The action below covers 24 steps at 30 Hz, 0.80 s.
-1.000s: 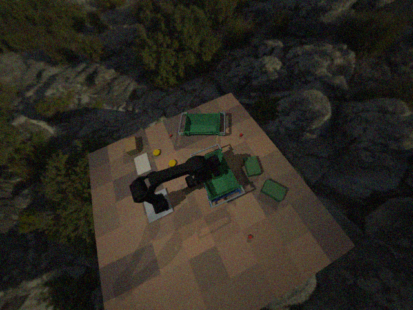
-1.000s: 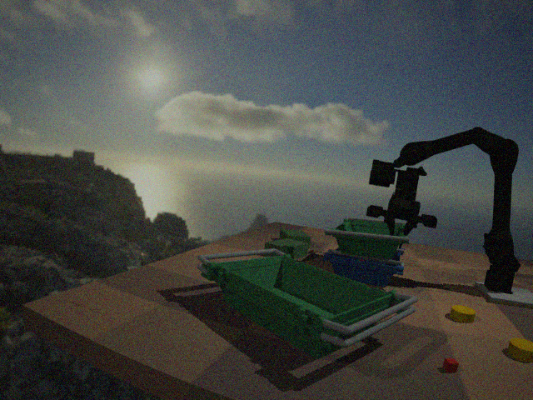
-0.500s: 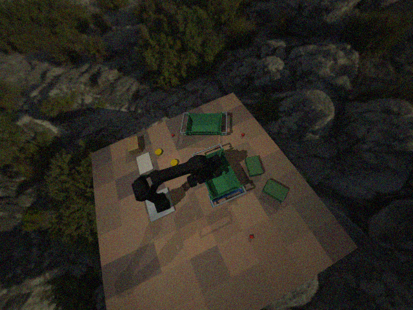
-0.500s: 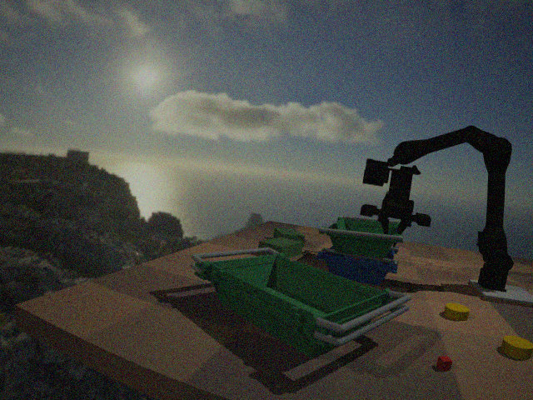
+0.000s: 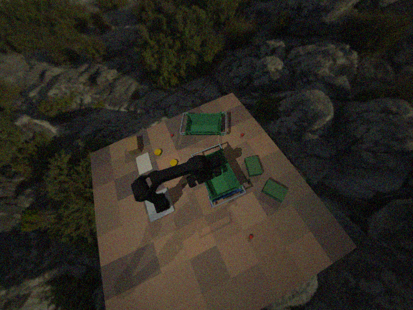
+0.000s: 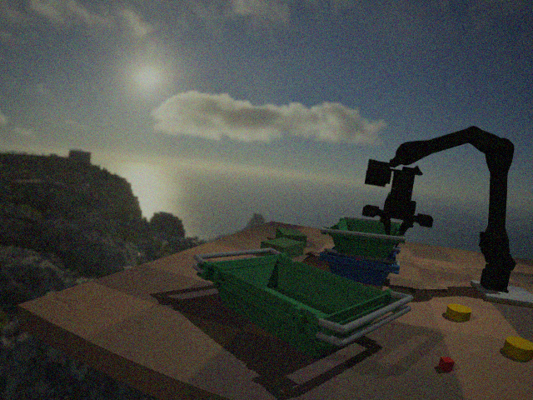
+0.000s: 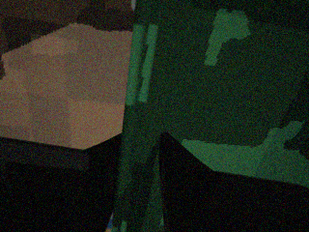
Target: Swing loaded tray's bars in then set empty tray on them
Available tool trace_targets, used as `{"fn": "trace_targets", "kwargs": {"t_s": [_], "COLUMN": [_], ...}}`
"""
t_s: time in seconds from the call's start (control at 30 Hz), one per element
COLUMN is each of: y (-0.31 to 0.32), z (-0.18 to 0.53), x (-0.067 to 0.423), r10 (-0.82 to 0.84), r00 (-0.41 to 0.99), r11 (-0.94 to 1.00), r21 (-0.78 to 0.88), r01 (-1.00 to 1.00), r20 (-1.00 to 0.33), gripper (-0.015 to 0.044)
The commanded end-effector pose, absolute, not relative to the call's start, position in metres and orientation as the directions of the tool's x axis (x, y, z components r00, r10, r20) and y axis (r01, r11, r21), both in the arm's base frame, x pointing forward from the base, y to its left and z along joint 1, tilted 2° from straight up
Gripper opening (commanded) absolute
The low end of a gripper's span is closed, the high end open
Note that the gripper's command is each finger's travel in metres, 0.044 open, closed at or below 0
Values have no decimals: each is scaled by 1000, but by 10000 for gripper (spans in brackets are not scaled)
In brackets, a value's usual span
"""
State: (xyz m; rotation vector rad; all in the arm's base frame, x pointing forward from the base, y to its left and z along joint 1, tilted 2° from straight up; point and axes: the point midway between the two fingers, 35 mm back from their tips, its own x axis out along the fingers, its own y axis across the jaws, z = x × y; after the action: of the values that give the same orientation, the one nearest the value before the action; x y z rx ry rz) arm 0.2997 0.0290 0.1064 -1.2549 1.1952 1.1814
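Observation:
A blue tray [image 5: 231, 193] [image 6: 357, 267] stands near the table's middle; its load is hidden. A green empty tray [image 5: 224, 183] [image 6: 365, 244] [image 7: 232, 106] sits on top of it, roughly level, with its rim well above the blue rim. I cannot make out the blue tray's bars under it. A pale bar [image 5: 208, 148] shows at the stack's far end. My gripper [image 5: 204, 173] [image 6: 394, 227] [image 7: 149, 135] comes down from above and is shut on the green tray's side wall, which runs between the dark fingers in the wrist view.
A second green tray [image 5: 203, 124] [image 6: 301, 297] with pale bars stands apart. Two flat green blocks [image 5: 253, 165] [image 5: 274, 190] lie beside the stack. Yellow discs [image 5: 157, 152] [image 6: 457, 312], small red cubes [image 5: 250, 236] [image 6: 445, 363] and a white slab [image 5: 144, 163] lie about. The arm's base [image 6: 495, 262] stands nearby.

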Motion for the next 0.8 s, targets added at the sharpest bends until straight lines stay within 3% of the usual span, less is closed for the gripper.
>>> {"fn": "trace_targets", "kwargs": {"t_s": [0.0,0.77], "y": [26,26], "z": [104,104], "x": [295,295], "r10": [-26,-25], "r00": [14,14], "r11": [-3,-3], "r21": [-14,-14], "r01": [-1000,-1000], "r20": [-1000,-1000], "gripper": [0,0]}}
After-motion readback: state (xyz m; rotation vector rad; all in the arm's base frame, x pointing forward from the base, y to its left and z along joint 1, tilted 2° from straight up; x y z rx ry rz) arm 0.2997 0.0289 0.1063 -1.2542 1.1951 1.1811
